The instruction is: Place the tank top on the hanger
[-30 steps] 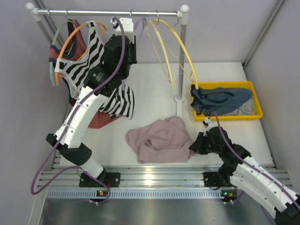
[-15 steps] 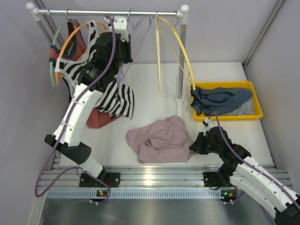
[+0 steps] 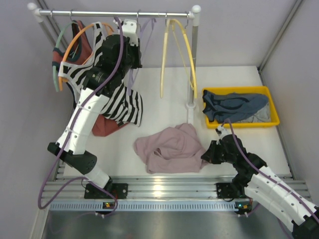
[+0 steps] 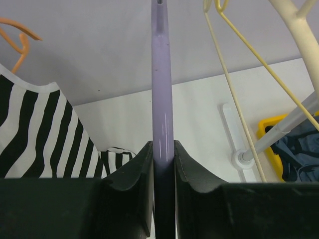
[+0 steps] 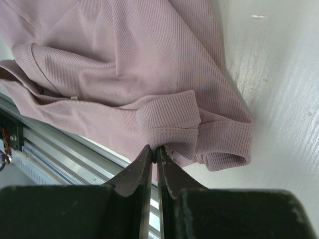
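Observation:
The pink-mauve tank top (image 3: pixel 169 147) lies crumpled on the white table, front centre. My right gripper (image 3: pixel 205 155) sits at its right edge; in the right wrist view the right gripper (image 5: pixel 155 148) is shut on a ribbed fold of the tank top (image 5: pixel 124 64). The lavender hanger (image 3: pixel 143 29) hangs from the rail at the back. My left gripper (image 3: pixel 130 31) is raised up to it. In the left wrist view the left gripper (image 4: pixel 163 145) has both jaws pressed against the hanger's thin bar (image 4: pixel 162 99).
Pale yellow hangers (image 3: pixel 177 55) hang right of the lavender one, beside the rack post (image 3: pixel 193 59). A striped top (image 3: pixel 119 102) on an orange hanger (image 3: pixel 79 37) and a rust-red garment (image 3: pixel 102 127) hang left. A yellow bin (image 3: pixel 271 107) with blue clothes stands right.
The left jaws have closed onto the lavender hanger, and the arm has shifted slightly left. The yellow hangers have swung left. The right arm has not moved.

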`<state>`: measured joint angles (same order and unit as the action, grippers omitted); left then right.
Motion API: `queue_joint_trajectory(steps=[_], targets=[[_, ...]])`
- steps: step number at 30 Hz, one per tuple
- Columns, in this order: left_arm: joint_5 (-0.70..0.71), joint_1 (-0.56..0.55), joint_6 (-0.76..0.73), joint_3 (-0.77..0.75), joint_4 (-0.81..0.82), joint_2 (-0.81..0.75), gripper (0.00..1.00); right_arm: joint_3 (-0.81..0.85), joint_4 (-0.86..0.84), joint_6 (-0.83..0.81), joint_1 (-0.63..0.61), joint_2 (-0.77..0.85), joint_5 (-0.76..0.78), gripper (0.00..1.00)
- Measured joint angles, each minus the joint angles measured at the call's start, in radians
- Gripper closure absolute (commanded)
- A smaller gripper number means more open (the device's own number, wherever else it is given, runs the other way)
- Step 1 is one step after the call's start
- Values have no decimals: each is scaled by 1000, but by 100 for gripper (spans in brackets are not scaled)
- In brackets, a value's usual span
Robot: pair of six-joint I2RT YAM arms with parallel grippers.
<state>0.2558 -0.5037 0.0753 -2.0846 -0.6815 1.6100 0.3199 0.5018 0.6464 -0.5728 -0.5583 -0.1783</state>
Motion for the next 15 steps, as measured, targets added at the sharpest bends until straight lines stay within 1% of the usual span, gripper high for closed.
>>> queue_joint_trajectory(steps=[1,4,6,8,9,15], targets=[[-2,0,0,6,0,0,79,0,0,0,0,0,0,93],[-3,0,-1,13,0,0,82,0,0,0,0,0,0,93],[-2,0,-3,13,0,0,91,0,0,0,0,0,0,93],[2,0,-5,13,0,-1,98,0,0,0,0,0,0,93],[4,0,-6,14,1,-2,100,0,0,0,0,0,0,93],[7,0,-24,22,9,-11,100,0,0,0,0,0,0,93]])
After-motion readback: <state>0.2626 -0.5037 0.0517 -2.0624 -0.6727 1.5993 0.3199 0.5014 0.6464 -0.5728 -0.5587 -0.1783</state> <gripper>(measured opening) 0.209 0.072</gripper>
